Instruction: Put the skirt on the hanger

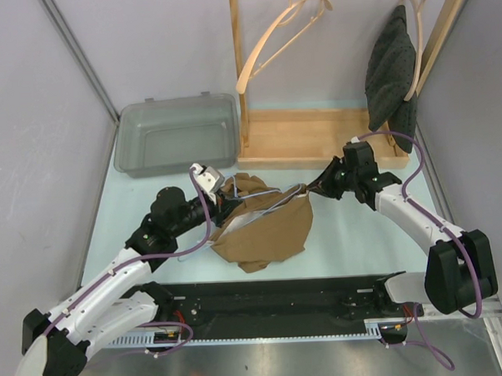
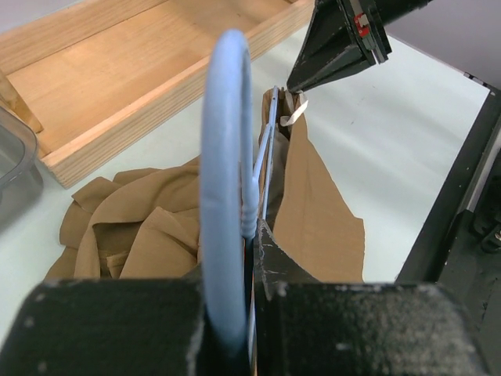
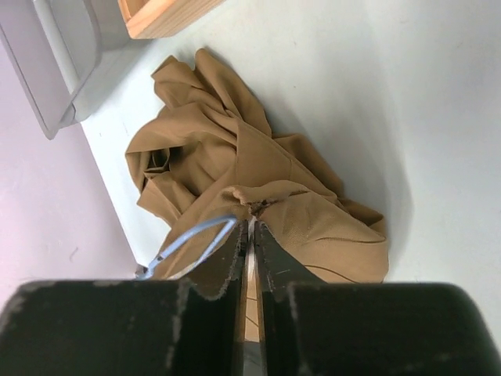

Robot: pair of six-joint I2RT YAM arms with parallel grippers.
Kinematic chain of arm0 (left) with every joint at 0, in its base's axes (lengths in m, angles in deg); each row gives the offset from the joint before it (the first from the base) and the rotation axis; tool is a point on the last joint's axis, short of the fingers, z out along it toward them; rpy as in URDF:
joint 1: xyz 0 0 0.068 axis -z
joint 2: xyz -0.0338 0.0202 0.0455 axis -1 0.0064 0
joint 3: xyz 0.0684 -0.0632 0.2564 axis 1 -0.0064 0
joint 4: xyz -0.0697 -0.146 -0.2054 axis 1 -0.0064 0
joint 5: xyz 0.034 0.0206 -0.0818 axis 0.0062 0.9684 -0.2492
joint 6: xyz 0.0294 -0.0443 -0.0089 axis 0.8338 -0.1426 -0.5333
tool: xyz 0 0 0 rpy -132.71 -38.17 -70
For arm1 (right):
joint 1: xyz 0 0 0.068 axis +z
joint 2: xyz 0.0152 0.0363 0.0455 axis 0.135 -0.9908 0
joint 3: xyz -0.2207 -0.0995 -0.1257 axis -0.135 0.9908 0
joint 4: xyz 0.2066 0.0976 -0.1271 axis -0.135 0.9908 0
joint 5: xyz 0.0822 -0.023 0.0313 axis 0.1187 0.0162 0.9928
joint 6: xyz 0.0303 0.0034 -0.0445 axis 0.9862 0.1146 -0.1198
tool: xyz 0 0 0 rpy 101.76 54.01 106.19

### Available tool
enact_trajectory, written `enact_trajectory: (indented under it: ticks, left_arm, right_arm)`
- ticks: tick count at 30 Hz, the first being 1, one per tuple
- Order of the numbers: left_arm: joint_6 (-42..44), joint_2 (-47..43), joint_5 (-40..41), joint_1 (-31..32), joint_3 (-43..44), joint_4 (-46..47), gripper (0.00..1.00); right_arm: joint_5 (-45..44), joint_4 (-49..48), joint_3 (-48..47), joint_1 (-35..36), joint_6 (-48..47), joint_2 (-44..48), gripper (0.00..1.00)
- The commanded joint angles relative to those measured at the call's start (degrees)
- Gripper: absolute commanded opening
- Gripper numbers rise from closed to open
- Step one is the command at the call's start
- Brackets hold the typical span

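The tan skirt [image 1: 265,229] lies crumpled on the table's middle. A light blue wire hanger [image 1: 267,201] lies across its top edge. My left gripper [image 1: 225,197] is shut on the hanger's hook [image 2: 223,157], seen upright between its fingers in the left wrist view [image 2: 249,235]. My right gripper [image 1: 313,188] is shut on the skirt's waistband at the hanger's far end. In the right wrist view its jaws [image 3: 250,225] pinch the tan cloth [image 3: 235,157] beside the hanger's blue corner [image 3: 196,235]. The right gripper [image 2: 337,47] also shows in the left wrist view, over the skirt [image 2: 313,211].
A grey plastic bin [image 1: 178,133] stands at the back left. A wooden rack with a tray base [image 1: 315,139] stands behind the skirt, with wooden hangers [image 1: 282,33] and a dark garment [image 1: 391,65] on it. A black rail [image 1: 281,299] runs along the near edge.
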Motion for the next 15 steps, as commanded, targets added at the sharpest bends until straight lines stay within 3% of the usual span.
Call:
enact_trajectory:
  ticks: [1,6,15]
  left_arm:
    - [0.6,-1.2,-1.8,0.3,-0.3,1.7,0.00]
    - [-0.1,-1.0,-1.2,0.3,-0.3,2.8,0.00]
    - [0.4,-1.3,1.6,0.4,0.1,1.2,0.00]
  right_arm:
    - [0.5,-3.9,-0.7,-0.5,2.7,-0.3,0.12]
    - [1.5,-4.4,-0.7,-0.3,3.1,-0.9,0.18]
    - [-0.4,-4.0,-0.8,4.1,-0.3,0.4,0.19]
